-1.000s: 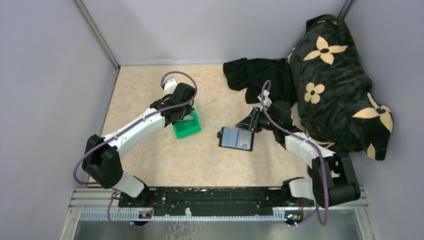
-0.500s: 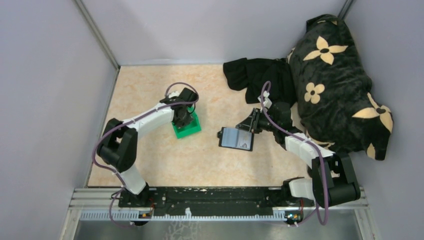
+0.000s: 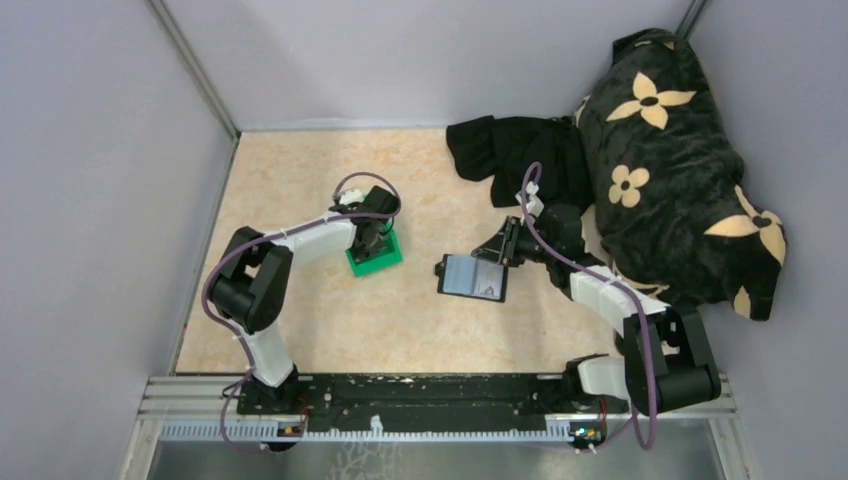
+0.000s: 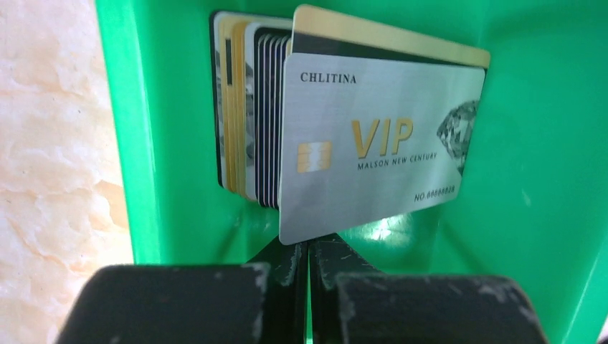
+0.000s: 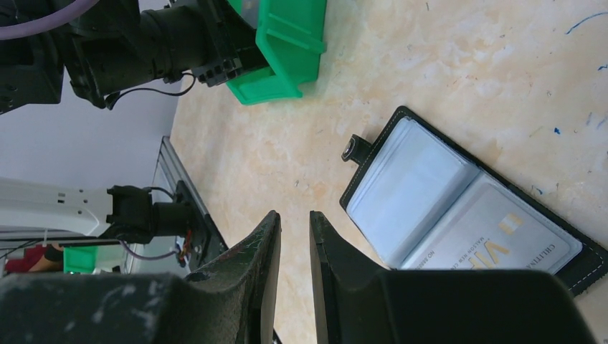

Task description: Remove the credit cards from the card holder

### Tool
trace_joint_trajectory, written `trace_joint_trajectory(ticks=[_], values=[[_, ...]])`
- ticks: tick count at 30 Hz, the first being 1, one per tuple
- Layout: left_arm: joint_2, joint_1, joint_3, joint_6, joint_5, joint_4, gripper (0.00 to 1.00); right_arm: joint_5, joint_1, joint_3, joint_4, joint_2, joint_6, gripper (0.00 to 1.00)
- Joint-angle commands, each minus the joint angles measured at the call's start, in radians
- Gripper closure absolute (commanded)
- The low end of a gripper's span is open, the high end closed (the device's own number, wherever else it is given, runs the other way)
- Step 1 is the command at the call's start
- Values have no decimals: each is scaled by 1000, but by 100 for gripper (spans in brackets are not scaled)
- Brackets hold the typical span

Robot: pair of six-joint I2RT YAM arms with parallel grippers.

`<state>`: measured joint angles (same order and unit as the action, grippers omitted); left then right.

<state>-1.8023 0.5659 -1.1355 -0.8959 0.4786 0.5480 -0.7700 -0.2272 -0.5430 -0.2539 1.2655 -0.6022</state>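
Observation:
The black card holder (image 3: 472,277) lies open on the table, its grey-blue sleeves up. A pale VIP credit card (image 5: 502,240) still sits in one sleeve (image 5: 459,208). My right gripper (image 3: 510,243) hovers at the holder's right edge, and its jaws (image 5: 294,215) stand slightly open with nothing between them. My left gripper (image 3: 372,240) reaches down inside the green bin (image 3: 378,260). It (image 4: 308,247) is shut and empty, at the lower edge of a silver VIP credit card (image 4: 373,150). A gold card (image 4: 387,36) and several upright cards (image 4: 247,107) stand behind it.
A black cloth (image 3: 510,155) and a large black bag with cream flowers (image 3: 680,170) fill the back right corner, just behind the right arm. Grey walls close in on the left, back and right. The green bin's walls (image 4: 545,143) hem in the left fingers.
The left arm has folded its elbow back toward the base and lowered its empty gripper into the green bin. The right arm and the card holder have not moved.

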Motion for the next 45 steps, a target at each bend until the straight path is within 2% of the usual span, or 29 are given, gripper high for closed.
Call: trace_joint_trajectory(ticks=[1, 8, 19, 26, 28, 31, 32, 33, 34, 40, 45], values=[[-38, -3, 4, 21, 105, -48, 100, -18, -4, -16, -40, 3, 15, 78], [-53, -6, 10, 51, 121, -112, 100, -30, -4, -16, -57, 16, 7, 78], [-97, -31, -25, 72, 118, -129, 100, -32, -4, -13, -59, 25, 9, 78], [-67, -38, -19, 77, 112, -142, 100, -33, -4, -14, -58, 26, 11, 78], [-37, -38, 2, 82, 99, -163, 87, -32, -4, -14, -60, 26, 12, 78], [41, -37, 43, 81, 65, -187, 55, -30, -4, -17, -55, 26, 15, 78], [75, -35, 57, 74, 58, -175, 39, -27, -4, -17, -45, 27, 20, 78], [114, -33, 65, 66, 57, -165, 16, -19, -4, -23, -23, 25, 34, 77], [152, -30, 73, 62, 51, -155, 3, -3, -4, -29, 8, 23, 54, 76], [339, 20, 118, 52, 54, -134, 1, 127, -3, -47, 123, -3, 124, 74], [339, 29, 131, 68, 56, -129, 1, 107, -4, -44, 109, 3, 109, 73]])
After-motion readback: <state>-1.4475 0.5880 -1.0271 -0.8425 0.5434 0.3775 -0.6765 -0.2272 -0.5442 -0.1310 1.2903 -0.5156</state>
